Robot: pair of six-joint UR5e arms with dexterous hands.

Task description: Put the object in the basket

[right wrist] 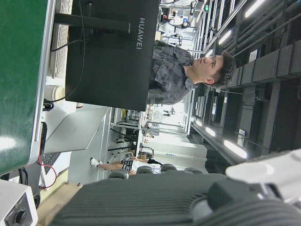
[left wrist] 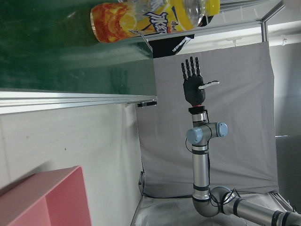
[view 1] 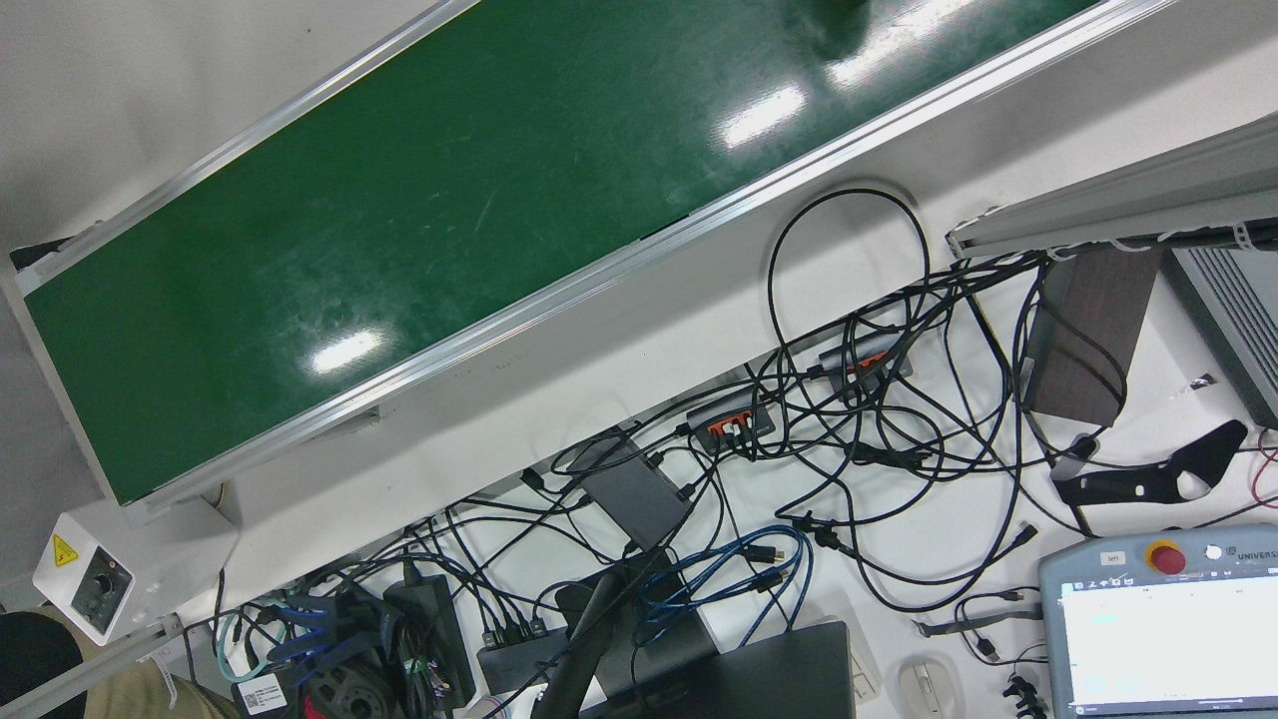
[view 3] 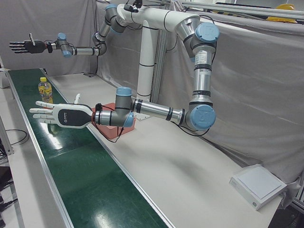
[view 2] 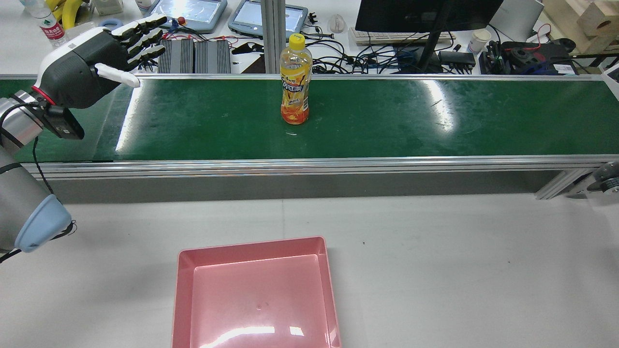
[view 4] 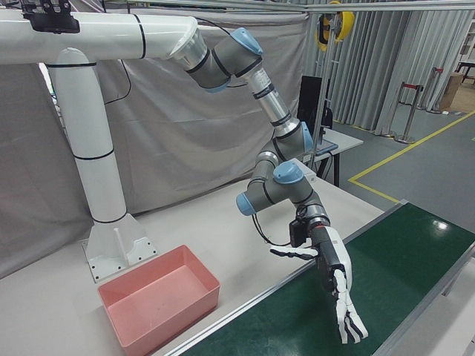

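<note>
My left hand (view 2: 92,63) hangs at the upper left of the rear view, over the belt (view 2: 387,121), fingers spread and thumb out, holding nothing. My right hand (view 3: 23,46) is far off at the upper left of the left-front view, also splayed and empty.

The bottle (view 2: 295,82) stands upright on the belt in the upper middle of the rear view, well apart from both hands. The basket (view 2: 251,249) sits empty at the bottom centre, on the white table on my side of the belt's rail.

I judge the reach has not begun. The bottle is tall on a narrow base, so a fingertip brushing it before I close could knock it over and send it rolling along the belt. Its round, glossy side may slip in a loose grasp. Carrying it low risks clipping the rail or the basket's rim.
</note>
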